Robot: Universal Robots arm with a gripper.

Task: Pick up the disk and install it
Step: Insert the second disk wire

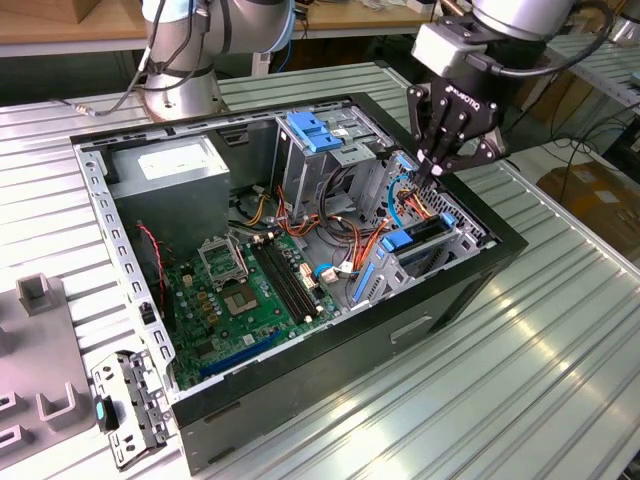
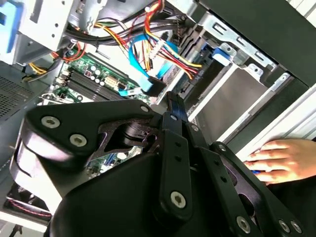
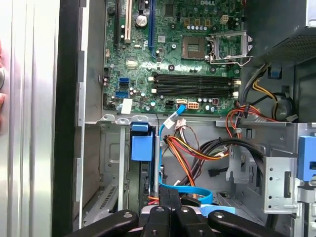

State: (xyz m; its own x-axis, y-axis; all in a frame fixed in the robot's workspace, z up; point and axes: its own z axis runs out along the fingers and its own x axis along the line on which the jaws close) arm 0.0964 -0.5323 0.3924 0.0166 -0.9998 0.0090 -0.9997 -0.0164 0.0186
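The disk (image 1: 427, 233) stands on edge in the low drive bay at the exterior view's right end of the open computer case (image 1: 330, 360), a dark slab with a blue rail end (image 1: 398, 240) facing the motherboard. The same blue rail end (image 3: 141, 144) appears in the first wrist view above a dark slot. My gripper (image 1: 437, 170) hangs just above that bay, apart from the disk, its black fingers shut together with nothing between them. In the wrist views the closed gripper (image 2: 172, 97) (image 3: 171, 195) points down among blue and orange cables.
A grey power supply box (image 1: 170, 165) fills the far corner, and a blue latch (image 1: 315, 130) tops the upper drive cage. The green motherboard (image 1: 250, 290) lies on the floor of the case. A person's hand (image 2: 284, 159) rests on the ribbed table beside the case. A loose metal bracket (image 1: 125, 405) lies near the front.
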